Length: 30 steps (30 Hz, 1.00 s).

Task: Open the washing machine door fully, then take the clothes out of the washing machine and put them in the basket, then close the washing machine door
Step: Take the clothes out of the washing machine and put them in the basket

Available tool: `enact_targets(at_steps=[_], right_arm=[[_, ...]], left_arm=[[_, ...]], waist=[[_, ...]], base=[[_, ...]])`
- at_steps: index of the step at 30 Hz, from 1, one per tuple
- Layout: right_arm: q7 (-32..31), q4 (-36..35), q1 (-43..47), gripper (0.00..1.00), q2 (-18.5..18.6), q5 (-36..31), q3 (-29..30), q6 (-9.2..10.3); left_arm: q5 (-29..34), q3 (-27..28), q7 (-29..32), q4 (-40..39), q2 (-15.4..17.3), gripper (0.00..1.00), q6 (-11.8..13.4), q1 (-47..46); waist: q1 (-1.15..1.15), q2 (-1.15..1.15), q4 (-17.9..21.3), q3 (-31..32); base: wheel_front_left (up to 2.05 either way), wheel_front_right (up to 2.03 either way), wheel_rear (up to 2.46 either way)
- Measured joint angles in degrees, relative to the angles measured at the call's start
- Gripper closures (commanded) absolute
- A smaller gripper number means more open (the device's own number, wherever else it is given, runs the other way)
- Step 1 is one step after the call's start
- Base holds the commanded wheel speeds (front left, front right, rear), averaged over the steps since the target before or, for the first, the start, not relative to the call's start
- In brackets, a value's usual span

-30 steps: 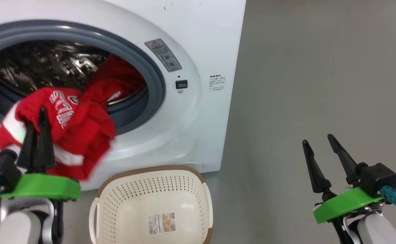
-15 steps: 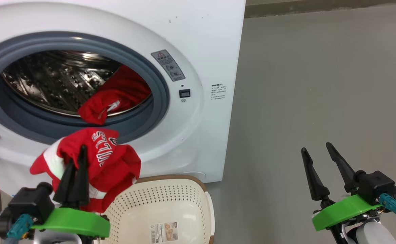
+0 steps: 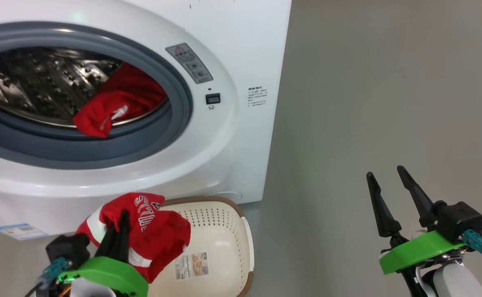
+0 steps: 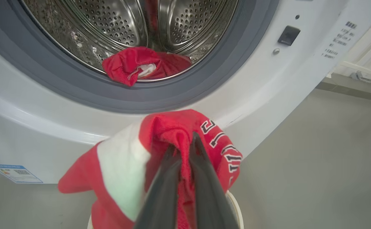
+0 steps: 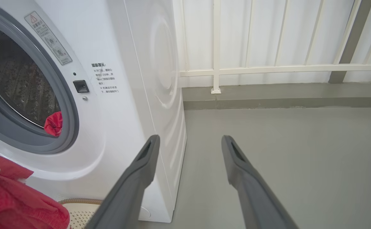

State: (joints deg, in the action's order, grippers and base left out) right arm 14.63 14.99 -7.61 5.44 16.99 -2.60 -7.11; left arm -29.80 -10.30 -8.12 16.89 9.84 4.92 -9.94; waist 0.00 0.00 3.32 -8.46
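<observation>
Grey floor (image 3: 369, 103) lies all round the washing machine (image 3: 224, 156). A second ago my red top (image 3: 158, 235) was up at its round hole; now it hangs low in front, just over the basket (image 3: 220, 225), so I think dropping comes next. My left jaws are shut on it; my right jaws are wide open, empty. The top is soft and bunched, with white stripes. Another red piece (image 3: 100, 113) waits inside the washing machine.

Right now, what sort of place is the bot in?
Probably a laundry corner, maybe a balcony or utility area: a white front-loading washing machine with a basket at its foot, bare grey floor, and a white railing against pale panels behind.
</observation>
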Motion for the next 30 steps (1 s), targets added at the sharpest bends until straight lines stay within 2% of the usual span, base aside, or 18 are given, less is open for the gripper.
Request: enact_targets(at_steps=[6, 12, 16, 23, 30], right_arm=[[0.00, -0.01, -1.25, 0.00, 0.04, 0.09, -0.08, 0.00], [0.00, -0.22, -3.40, 0.00, 0.24, 0.09, -0.35, 0.00], [0.00, -0.69, -5.58, 0.00, 0.44, 0.11, -1.54, 0.00], [0.01, -0.92, -8.20, 0.00, 0.56, 0.20, -2.25, 0.00], [0.00, -0.88, -10.22, 0.00, 0.40, 0.64, -3.69, 0.00]], left_arm=[[-0.76, -1.05, -0.56, 10.99, -1.57, 1.00, -2.49, -5.40], [-4.15, -0.98, -1.12, 22.36, -4.35, 1.00, -5.54, -12.06], [-4.57, -1.36, -0.96, 32.52, -5.31, 1.00, -7.42, -17.62], [-5.56, -2.33, 0.48, 45.14, -6.24, 1.00, -8.50, -24.42], [-5.64, -3.03, 1.54, 53.25, -6.78, 1.00, -8.56, -29.83]], waist=[[0.00, 0.00, 0.66, -2.89], [0.00, 0.00, 1.07, -6.19], [0.00, 0.00, 1.47, -9.15], [0.00, 0.00, 2.36, -13.27], [0.00, 0.00, 3.91, -17.08]], base=[[0.00, 0.00, 0.00], [0.00, 0.00, 0.00], [0.00, 0.00, 0.00], [0.00, 0.00, 0.00], [0.00, 0.00, 0.00]])
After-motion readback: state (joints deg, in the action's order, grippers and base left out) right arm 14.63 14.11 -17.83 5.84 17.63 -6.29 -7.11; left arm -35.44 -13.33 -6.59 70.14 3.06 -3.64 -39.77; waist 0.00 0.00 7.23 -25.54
